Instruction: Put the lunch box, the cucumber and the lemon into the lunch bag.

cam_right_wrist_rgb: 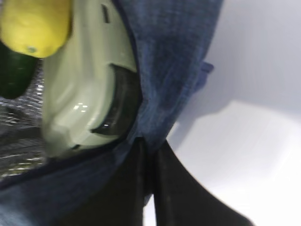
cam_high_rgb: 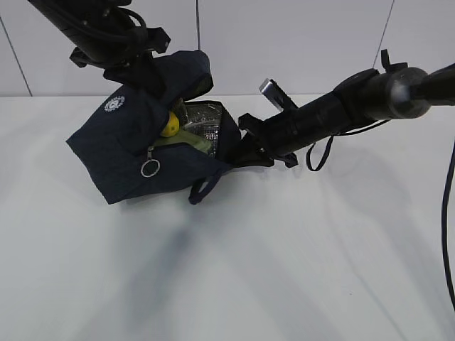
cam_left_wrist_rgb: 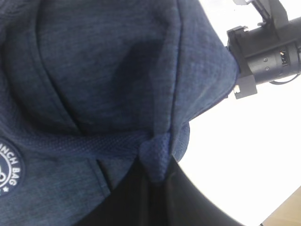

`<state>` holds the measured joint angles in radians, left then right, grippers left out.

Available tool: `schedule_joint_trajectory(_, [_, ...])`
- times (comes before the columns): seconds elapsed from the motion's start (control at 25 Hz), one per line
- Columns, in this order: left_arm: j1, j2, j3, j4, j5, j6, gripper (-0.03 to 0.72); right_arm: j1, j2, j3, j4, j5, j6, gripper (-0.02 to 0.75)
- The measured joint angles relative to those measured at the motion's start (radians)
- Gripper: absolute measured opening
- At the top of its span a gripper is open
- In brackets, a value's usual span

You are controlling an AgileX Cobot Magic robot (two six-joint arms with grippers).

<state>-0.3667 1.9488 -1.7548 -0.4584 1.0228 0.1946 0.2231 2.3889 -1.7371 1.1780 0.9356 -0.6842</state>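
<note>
The navy lunch bag lies tilted on the white table with its mouth open to the right. Inside show the yellow lemon, the sage-green lid of the lunch box and silver lining. In the right wrist view the lemon, the dark cucumber and the lunch box sit inside the bag. My left gripper is shut on a fold of the bag's fabric at its top. My right gripper is shut on the bag's mouth edge.
The bag's silver ring pull hangs on its front. A loop handle lies on the table in front of the bag. My right arm reaches in from the right, and a black cable hangs at the right edge.
</note>
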Motion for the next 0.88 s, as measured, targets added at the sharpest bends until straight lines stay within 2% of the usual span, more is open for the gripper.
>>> schedule_joint_trajectory(0.12, [0.000, 0.000, 0.000, -0.004, 0.000, 0.000, -0.004, 0.000, 0.000, 0.000, 0.017, 0.002, -0.020, 0.027])
schedule_joint_trajectory(0.4, [0.002, 0.000, 0.000, -0.068, 0.000, 0.000, -0.004, -0.042, -0.005, -0.097, 0.009, 0.151, -0.027, 0.018])
schedule_joint_trajectory(0.56, [0.000, 0.000, 0.000, -0.141, -0.014, -0.002, -0.004, -0.068, -0.057, -0.115, 0.003, 0.185, -0.020, 0.018])
schedule_joint_trajectory(0.72, [-0.039, 0.000, 0.000, -0.213, -0.072, -0.002, -0.004, -0.097, -0.117, -0.128, -0.028, 0.196, -0.005, 0.018])
schedule_joint_trajectory(0.88, [-0.099, 0.000, 0.000, -0.272, -0.127, -0.004, -0.004, -0.119, -0.143, -0.210, -0.153, 0.247, 0.082, 0.018])
